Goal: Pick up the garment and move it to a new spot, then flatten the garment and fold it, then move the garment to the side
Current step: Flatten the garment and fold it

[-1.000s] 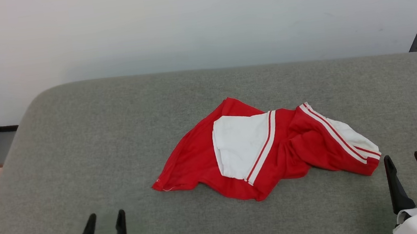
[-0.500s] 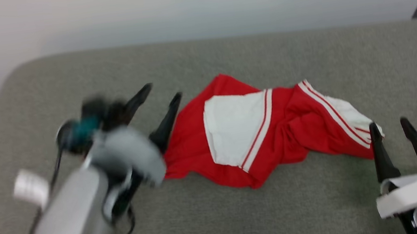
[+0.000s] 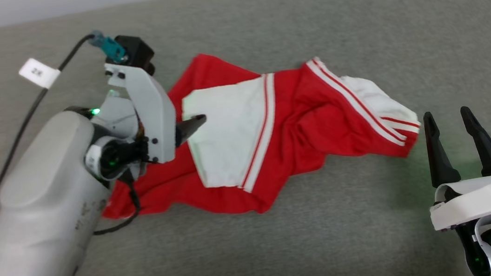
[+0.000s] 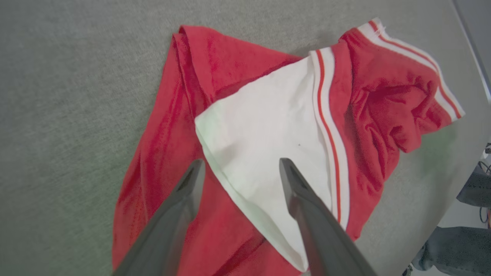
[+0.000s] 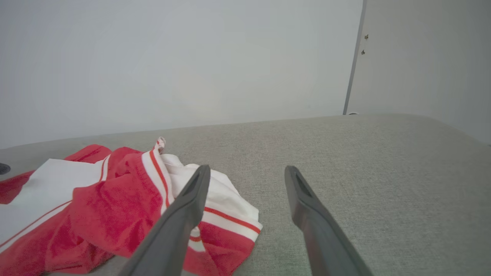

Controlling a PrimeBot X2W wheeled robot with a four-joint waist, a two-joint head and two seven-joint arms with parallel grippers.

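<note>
Left-arm hardware occupies the left portion of the head view: a pale forearm, with a black cable [image 3: 16, 138] carrying a white label [image 3: 38, 72].

Left gripper [image 4: 241, 163]: fingers spread wide, with nothing clamped between them. In the left wrist view they point down at the garment [image 4: 268, 126]. The left finger lies over red fabric. The right finger lies over the white sleeve panel. The folded edge of that panel runs through the gap between the two. Whether the fingertips touch the cloth cannot be determined.

Garment position: crumpled on the grey fabric tabletop [image 3: 287, 245], between the two sets of fingers. Beyond the left fingers, the white panel ends in white trim with a red stripe. Bunched red fabric follows, then a second striped band. A red corner extends back under the left forearm. No number is visible on the exposed surfaces.

Right gripper [image 3: 446, 113]: fingers spread wide and empty, pointing up the head view. The striped, white-lined end of the garment lies just beside the left fingertip, with a narrow gap between them. In the right wrist view that finger crosses in front of this striped end, and the rest of the garment lies to its left. The right finger stands over bare tabletop. A plain pale wall [image 5: 172, 57] rises beyond the far edge of the tabletop.
</note>
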